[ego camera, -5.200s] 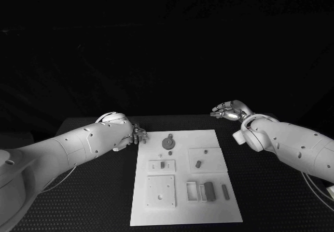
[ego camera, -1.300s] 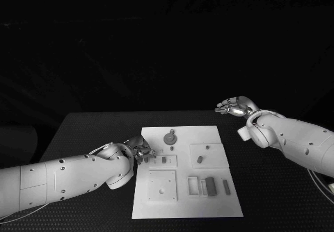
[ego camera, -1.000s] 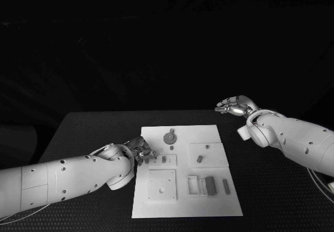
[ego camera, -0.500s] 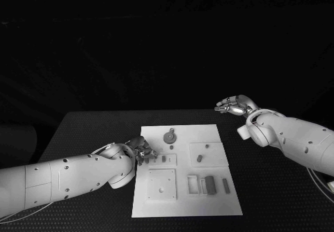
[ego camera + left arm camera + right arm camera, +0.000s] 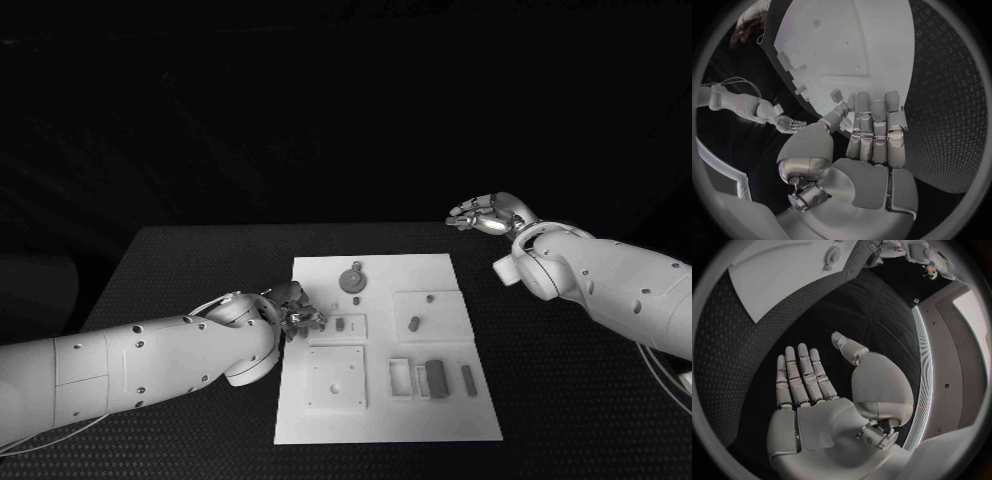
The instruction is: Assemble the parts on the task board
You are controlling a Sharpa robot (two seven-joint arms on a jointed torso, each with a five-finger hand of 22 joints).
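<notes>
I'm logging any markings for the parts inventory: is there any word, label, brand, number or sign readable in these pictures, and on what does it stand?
None can be read.
Task board: plain white, no print visible.
Grey parts: no markings that can be made out.
Left hand and right hand: no legible brand or number.

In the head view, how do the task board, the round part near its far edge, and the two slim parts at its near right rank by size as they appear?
1. Task board, by far the largest.
2. Round part.
3. The wider slim part and the narrower slim part: similar in length, so I leave them unranked.
</notes>
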